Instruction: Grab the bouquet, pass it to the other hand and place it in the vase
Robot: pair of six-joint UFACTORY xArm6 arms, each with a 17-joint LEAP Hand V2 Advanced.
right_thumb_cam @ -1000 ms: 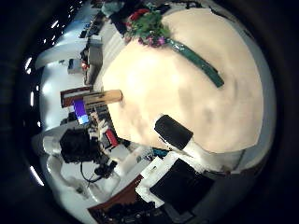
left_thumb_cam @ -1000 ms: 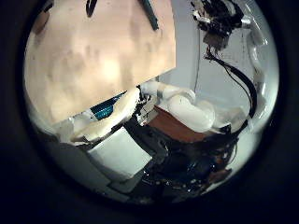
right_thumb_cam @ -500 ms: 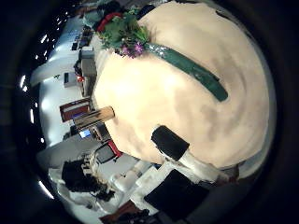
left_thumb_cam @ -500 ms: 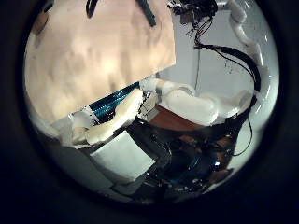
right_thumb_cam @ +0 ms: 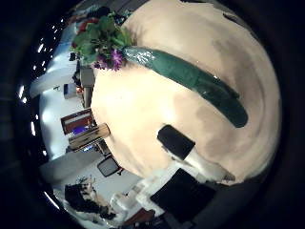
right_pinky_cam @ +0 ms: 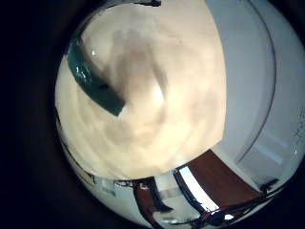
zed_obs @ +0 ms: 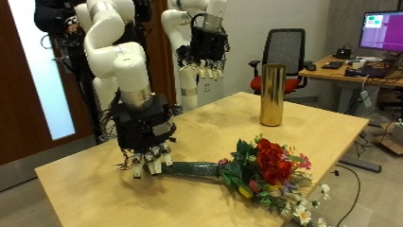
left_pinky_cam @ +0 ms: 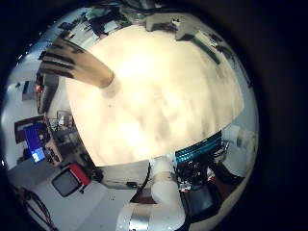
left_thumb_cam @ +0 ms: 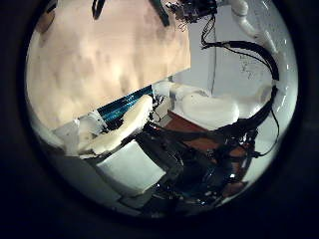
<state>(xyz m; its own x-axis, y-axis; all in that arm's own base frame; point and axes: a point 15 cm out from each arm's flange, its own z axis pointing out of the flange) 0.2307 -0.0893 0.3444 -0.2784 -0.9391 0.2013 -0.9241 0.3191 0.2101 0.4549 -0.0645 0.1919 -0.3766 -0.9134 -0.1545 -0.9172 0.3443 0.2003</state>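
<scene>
The bouquet [zed_obs: 258,175] is seen lying flat on the desk [zed_obs: 76,180], its dark green wrapped stem end just beside the fingertips of the right hand [zed_obs: 145,151]. That hand is held low over the desk with fingers pointing down, relaxed and uncurled, nothing gripped. In the right thumb side palm view the bouquet [right_thumb_cam: 162,65] is stretched across the desk close under the palm. The left hand [zed_obs: 204,49] is held high above the far side of the desk, fingers hanging loose and empty. A gold vase [zed_obs: 271,95] is stood upright well beyond the right hand, nearer the left hand.
</scene>
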